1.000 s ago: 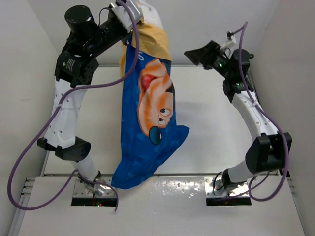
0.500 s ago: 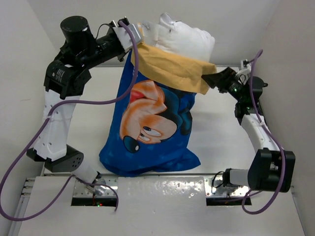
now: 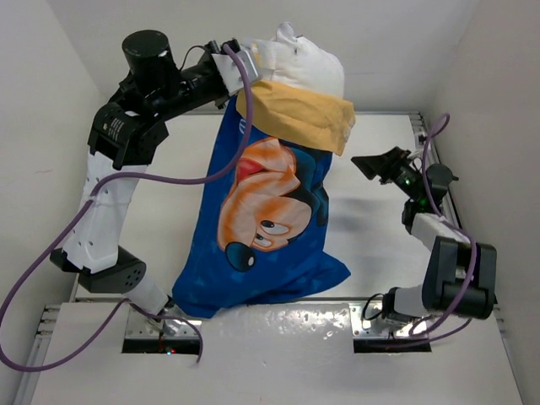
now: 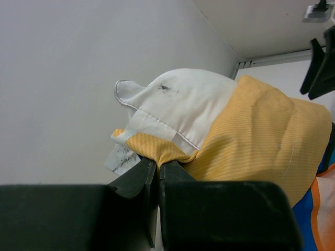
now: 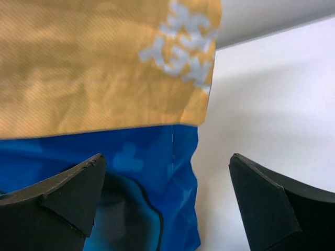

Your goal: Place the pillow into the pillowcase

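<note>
- Clamps the left jaws together on a pinch of orange-yellow cloth at the mouth of the pillowcase, high up at the far left of the surface.
- In the left wrist view, shows that cloth bunched right at the tips, with no gap between them.
- Hangs long from that pinch, blue mouse-print side toward the top camera, orange-yellow side folded over as a loose band across the upper part.
- Slants down and toward the near edge, lower end spread wide just above the arm bases; cannot tell whether it touches the surface there.
- Leaves only a rounded white end of the pillow poking out above the orange-yellow band, just beside the left jaws; hides the rest within the case.
- From the left wrist, puts a piped white corner of the pillow just above the clamped cloth, and a small white tag with dark marks just beside the tips.
- Holds the right jaws wide apart with nothing between them, off to the right of the pillowcase and clear of it.
- From the right wrist, looks past the spread tips at orange-yellow cloth with pale print above, blue cloth below, and bare white surface to the right.
</note>
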